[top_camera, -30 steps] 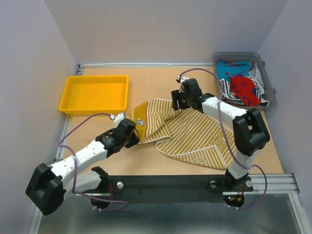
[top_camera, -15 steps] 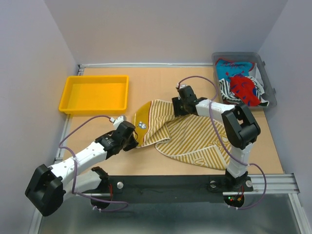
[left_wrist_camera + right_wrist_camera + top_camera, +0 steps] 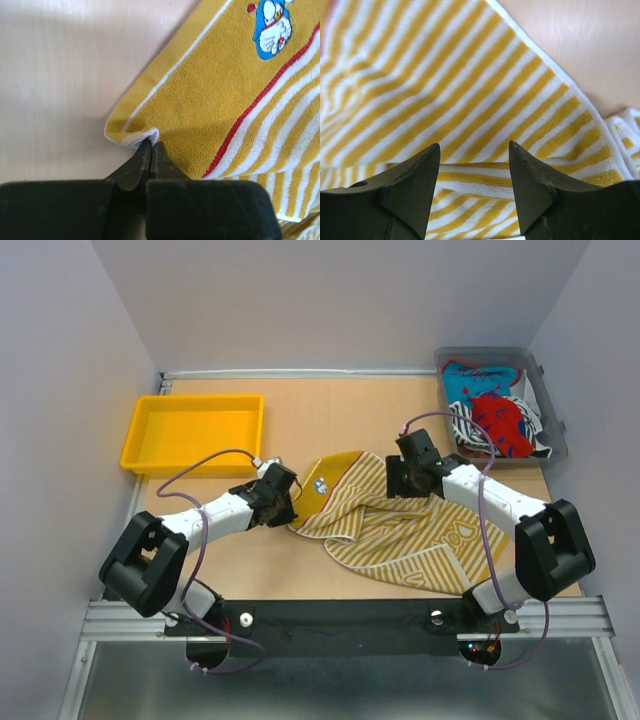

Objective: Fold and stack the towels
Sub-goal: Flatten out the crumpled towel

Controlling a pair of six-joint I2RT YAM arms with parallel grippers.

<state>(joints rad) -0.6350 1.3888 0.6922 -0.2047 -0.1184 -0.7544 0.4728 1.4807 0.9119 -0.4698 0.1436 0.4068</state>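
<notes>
From above, a yellow-and-cream striped terry towel [image 3: 400, 530] lies rumpled on the light wooden table [image 3: 330, 410], to the right of the shallow yellow plastic tray [image 3: 195, 432] and nearer to the arm bases than it. The left end effector [image 3: 288, 506] is at the towel edge that faces the tray. The right end effector [image 3: 400, 480] is at the towel's far edge, well apart from the tray. Much further right of the tray stands a clear grey plastic bin [image 3: 488, 351] which holds a red-blue patterned towel [image 3: 500, 420] and a black-white striped towel [image 3: 463, 427].

In the left wrist view, the left end effector [image 3: 151, 147] is fully closed, its black tips pinching the white-hemmed corner of the towel [image 3: 210, 100]. A small blue and white cartoon figure [image 3: 270, 22] is on the mustard band, beside a thin red line.

In the right wrist view, the right end effector [image 3: 474, 150] has its two dark fingers [image 3: 410, 185] spread apart over the striped cloth [image 3: 445, 85], gripping nothing. Whether the tips touch the cloth, I cannot tell. Bare table [image 3: 570, 45] shows past the towel's white hem.
</notes>
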